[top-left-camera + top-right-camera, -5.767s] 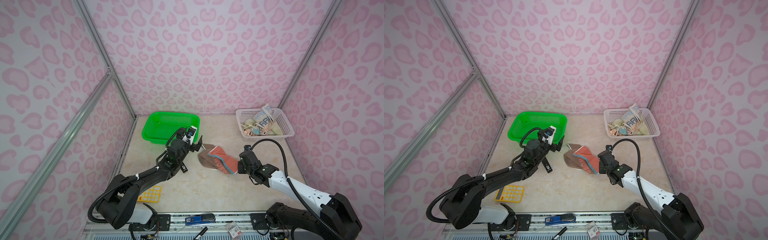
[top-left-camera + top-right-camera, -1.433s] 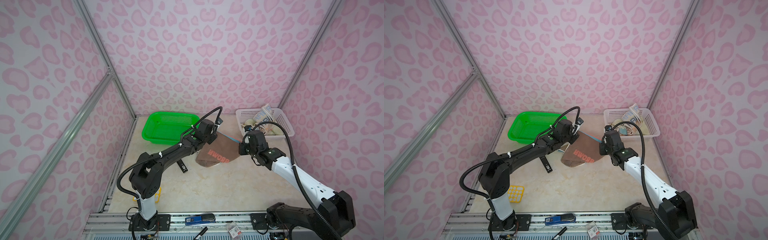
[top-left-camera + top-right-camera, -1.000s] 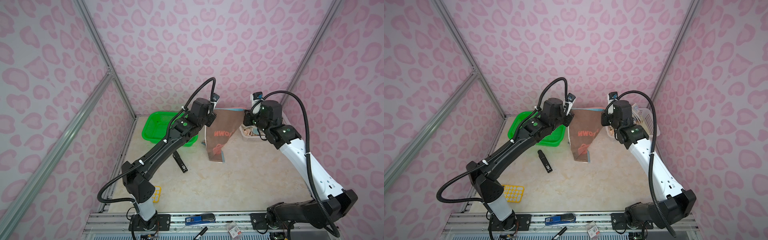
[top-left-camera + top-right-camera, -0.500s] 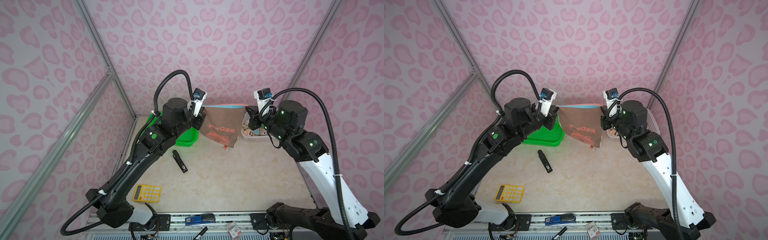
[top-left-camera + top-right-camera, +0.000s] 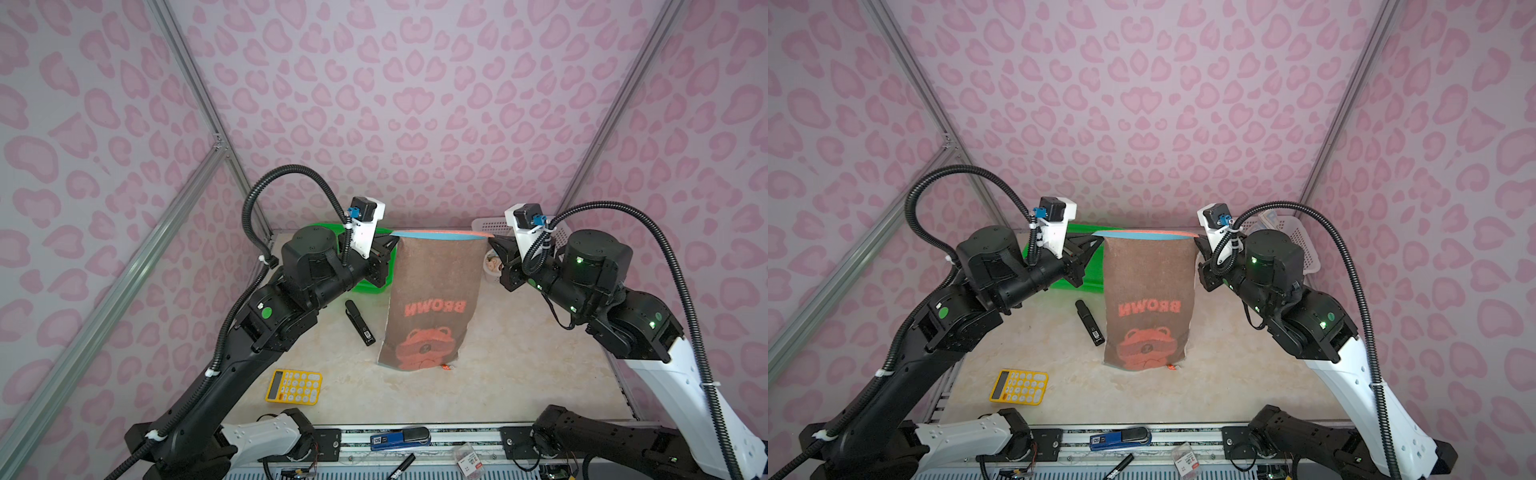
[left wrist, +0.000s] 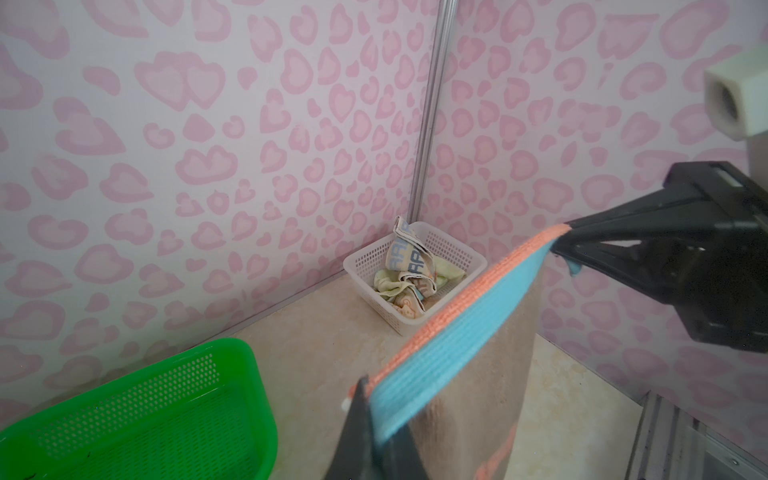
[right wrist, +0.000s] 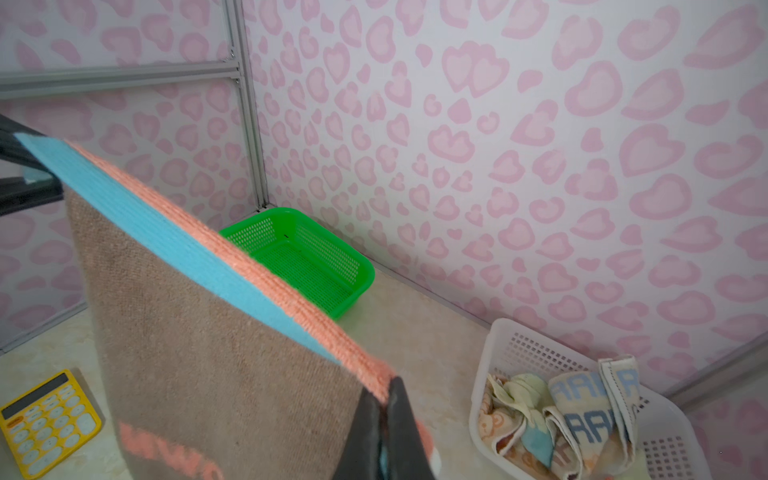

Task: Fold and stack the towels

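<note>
"Two grippers on one towel?"

"Yes. The brown towel (image 5: 432,299) hangs flat over the middle of the table (image 5: 519,374), showing mirrored 'BROWN' lettering above a bear face. The left gripper (image 5: 390,241) pinches its top corner on the 9 o'clock side. The right gripper (image 5: 493,240) pinches the top corner on the 3 o'clock side. Both sets of jaws are pressed together on the blue and orange hem. I cannot tell whether the bottom edge touches the table."

"And the baskets?"

"The green basket (image 7: 328,253) sits at 11 o'clock. The white basket (image 7: 536,353) at 1 o'clock holds the other towels (image 7: 582,419), crumpled."

"Anything smaller?"

"A yellow calculator (image 5: 294,387) lies at 7 o'clock. A black bar (image 5: 360,322) lies just beside the hanging towel, on its 9 o'clock side."
</note>
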Robot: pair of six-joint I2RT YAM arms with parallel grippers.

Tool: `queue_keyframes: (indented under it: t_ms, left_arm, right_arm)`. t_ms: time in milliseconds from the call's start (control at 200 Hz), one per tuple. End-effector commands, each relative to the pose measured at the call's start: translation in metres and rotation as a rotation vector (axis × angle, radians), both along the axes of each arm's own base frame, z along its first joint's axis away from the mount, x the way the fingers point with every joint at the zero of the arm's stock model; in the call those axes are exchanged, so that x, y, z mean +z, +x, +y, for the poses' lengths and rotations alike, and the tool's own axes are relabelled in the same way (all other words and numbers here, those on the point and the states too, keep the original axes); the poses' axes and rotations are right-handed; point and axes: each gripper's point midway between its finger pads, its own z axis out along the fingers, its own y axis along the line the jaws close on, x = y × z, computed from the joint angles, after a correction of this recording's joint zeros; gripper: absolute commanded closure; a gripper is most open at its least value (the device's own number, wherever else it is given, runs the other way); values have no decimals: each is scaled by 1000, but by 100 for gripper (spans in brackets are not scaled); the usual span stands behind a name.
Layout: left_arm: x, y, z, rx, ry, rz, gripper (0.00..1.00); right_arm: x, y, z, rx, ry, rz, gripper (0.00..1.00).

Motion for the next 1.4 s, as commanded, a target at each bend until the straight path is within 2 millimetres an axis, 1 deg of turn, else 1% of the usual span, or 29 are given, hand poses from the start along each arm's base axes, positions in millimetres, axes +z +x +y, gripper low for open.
queue_keyframes:
  t_ms: [0,60,110,115,135,150,175,220,285,320,370,485,555,655,725,865,930,995,1120,1265,1330,1395]
  left_arm:
    - [-17,39,6,165,53,26,98]
    - [-33,59,-1,198,99,51,98]
    - [-46,77,-5,224,131,74,98]
    - [-49,81,-6,227,138,81,98]
    - [-51,86,-6,237,143,83,98]
    - [-55,92,-7,246,154,90,98]
    - [-63,101,-9,261,171,99,98]
    - [-71,117,-8,298,191,106,98]
    - [-90,142,-9,346,240,125,98]
    - [-96,152,-7,374,262,129,98]
    - [-109,169,-5,409,300,141,98]
    - [-132,197,-5,458,345,156,98]
    - [-148,213,-11,465,370,151,98]
    - [-172,231,-18,472,414,155,98]
    - [-191,240,-22,477,448,173,98]
    - [-234,251,-25,482,527,210,98]
    - [-253,253,-25,480,561,235,98]
    - [-267,253,-25,472,582,256,98]
    - [-284,245,-24,450,602,292,98]
    - [-300,229,-18,429,618,340,98]
    - [-304,220,-15,420,616,361,98]
    - [-313,210,-11,415,616,388,98]
  right_arm:
    - [-17,23,-24,-181,-60,16,100]
    - [-27,35,-25,-204,-81,39,100]
    - [-32,44,-25,-214,-83,50,100]
    - [-32,45,-25,-215,-83,51,100]
    - [-34,50,-26,-221,-82,57,100]
    - [-48,55,-24,-219,-100,82,100]
    - [-55,61,-24,-222,-105,98,100]
    - [-64,73,-25,-233,-103,115,100]
    - [-78,90,-26,-242,-98,143,100]
    - [-86,100,-26,-245,-97,160,100]
    - [-99,114,-26,-254,-96,184,100]
    - [-126,146,-31,-300,-105,219,100]
    - [-144,165,-36,-329,-102,244,100]
    - [-166,184,-39,-339,-93,281,100]
    - [-183,192,-37,-333,-97,312,100]
    - [-217,195,-31,-306,-101,373,100]
    - [-229,192,-28,-291,-96,404,100]
    - [-242,186,-26,-275,-87,437,100]
    - [-268,168,-23,-239,-76,506,100]
    - [-296,142,-15,-165,-73,603,100]
    - [-304,131,-14,-145,-81,640,100]
    - [-310,121,-12,-124,-91,673,100]
